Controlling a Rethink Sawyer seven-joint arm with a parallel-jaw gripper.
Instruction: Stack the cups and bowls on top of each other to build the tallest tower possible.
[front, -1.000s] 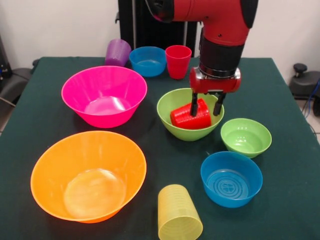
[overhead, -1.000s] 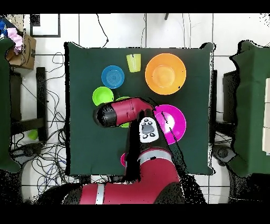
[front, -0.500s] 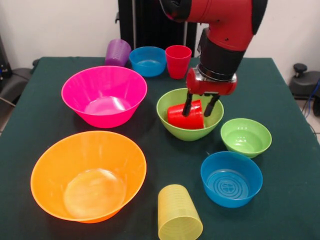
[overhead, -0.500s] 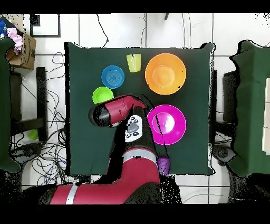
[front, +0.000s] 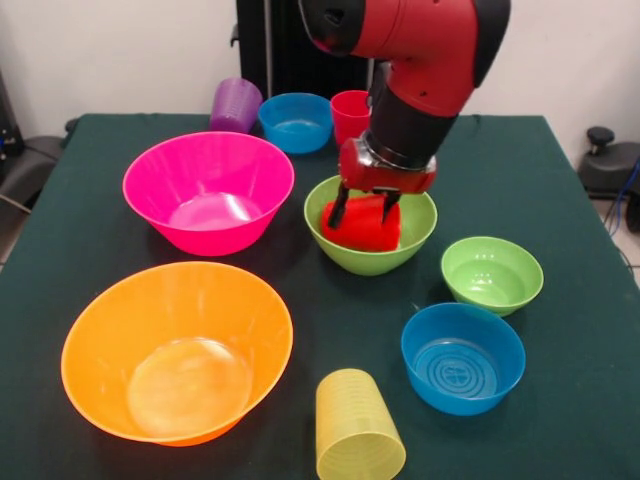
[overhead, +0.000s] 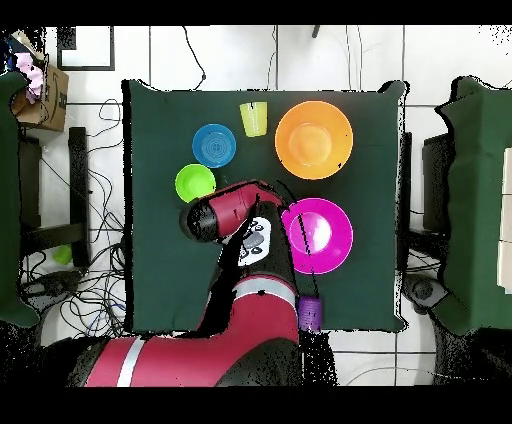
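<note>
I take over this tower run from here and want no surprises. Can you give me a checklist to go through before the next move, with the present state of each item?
1. Gripper closed on the bright red cup: ok, a finger on each side.
2. Cup clear of the medium green bowl: not ok, it sits inside the rim.
3. Cup upright: not ok, it looks tilted.
4. Hot pink bowl empty and free to stack: ok.
5. Yellow cup standing: not ok, it lies on its side.
6. Green bowl flat on the table: ok.

Red arm (front: 420, 50) bent downward, hand (front: 364, 212) tilted, fingers clamped
</note>
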